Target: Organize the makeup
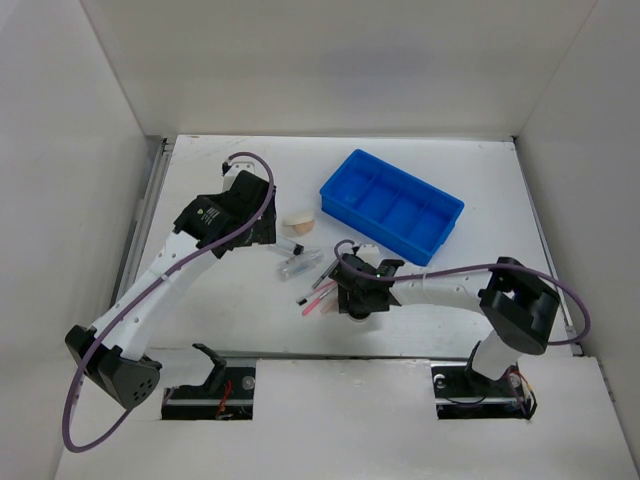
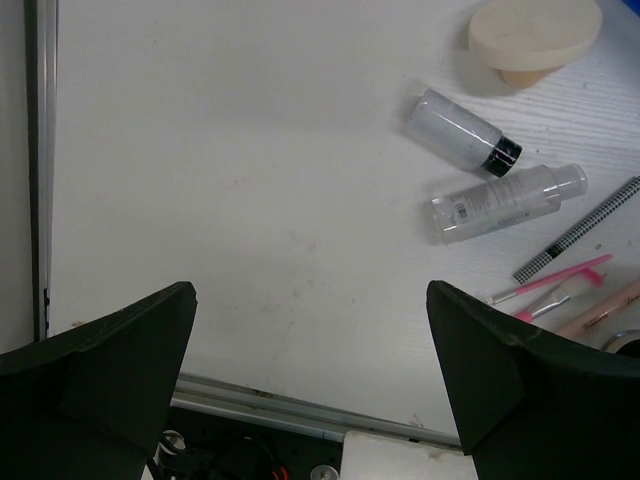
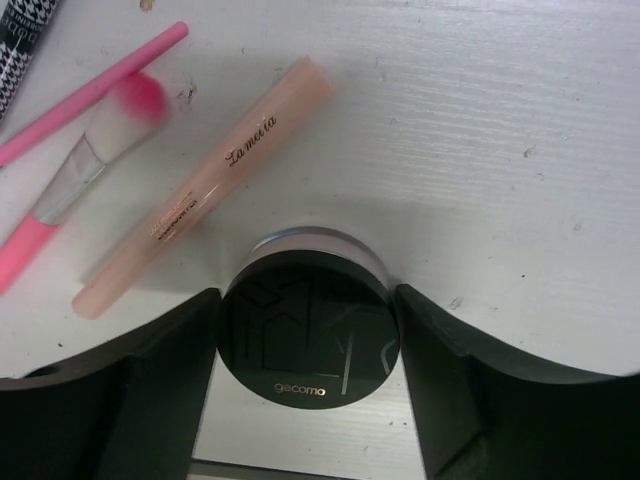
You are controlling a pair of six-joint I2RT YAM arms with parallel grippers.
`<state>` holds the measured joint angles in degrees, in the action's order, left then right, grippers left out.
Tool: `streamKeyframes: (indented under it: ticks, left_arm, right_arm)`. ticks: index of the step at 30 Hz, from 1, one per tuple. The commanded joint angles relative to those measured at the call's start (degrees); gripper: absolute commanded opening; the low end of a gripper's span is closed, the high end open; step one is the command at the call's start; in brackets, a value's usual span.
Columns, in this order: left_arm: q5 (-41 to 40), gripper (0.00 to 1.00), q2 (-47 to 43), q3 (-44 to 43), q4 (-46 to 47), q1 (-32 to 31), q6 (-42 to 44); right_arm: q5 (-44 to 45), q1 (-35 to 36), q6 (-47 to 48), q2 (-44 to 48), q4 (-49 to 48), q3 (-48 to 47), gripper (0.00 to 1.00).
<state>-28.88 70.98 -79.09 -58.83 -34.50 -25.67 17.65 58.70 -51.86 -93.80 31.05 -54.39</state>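
The right fingers point(image 3: 150, 390) were closing around the round black compact point(image 3: 310, 335) on the white table point(image 3: 500, 150), while the left fingers point(image 2: 110, 370) stood wide.

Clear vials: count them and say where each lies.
2. The short black-capped vial lies beside the beige sponge; the longer vial lies next to it, toward the pink brush. Another might be hidden.

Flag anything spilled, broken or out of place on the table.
Nothing looks spilled or broken. The two clear vials lie on their sides, and the beige sponge and pink sticks sit loose on the table beside the blue tray, whose compartments look empty. The right gripper is closing around the round black compact.
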Motion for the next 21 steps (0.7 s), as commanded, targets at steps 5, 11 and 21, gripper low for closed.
streamKeyframes:
  ticks: [5, 11, 21]
  left_arm:
    - [-0.21, 1.00, -0.40, 0.69, 0.12, -0.04, -0.52]
    - [-0.21, 1.00, -0.40, 0.69, 0.12, -0.04, -0.52]
    - [-0.21, 1.00, -1.45, 0.69, 0.12, -0.04, 0.01]
  right_arm:
    - [6.25, 0.45, -2.11, 3.87, 7.61, -6.58, 0.56]
    - [11.61, -3.66, -0.62, 12.67, 17.90, -14.15, 0.43]
    - [5.74, -27.56, 12.56, 11.89, 13.17, -22.42, 0.46]
